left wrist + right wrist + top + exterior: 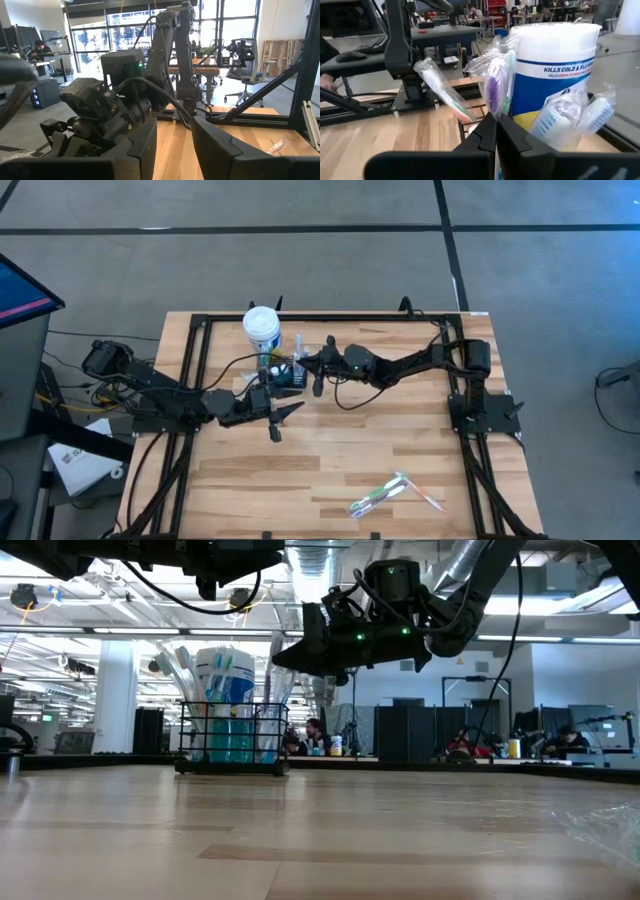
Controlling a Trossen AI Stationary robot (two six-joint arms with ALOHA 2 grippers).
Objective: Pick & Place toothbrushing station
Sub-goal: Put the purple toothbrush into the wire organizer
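Tub [555, 65]: "KILLS COLD & FLU" (partial)

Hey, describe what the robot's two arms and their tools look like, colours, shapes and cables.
Both arms are dark, nearly black, jointed segments with blocky housings. Loose black cables loop along each. The left tool has two flat, angular dark fingers; the right tool has matching wedge-shaped fingers. Small green indicator lights glow on the right arm's wrist housing. Black frame rails flank the wooden table.

Colours on my table
I see a black wire caddy [232, 738], a white tub [555, 70] with blue label band, and pale striped wood table [330, 460].
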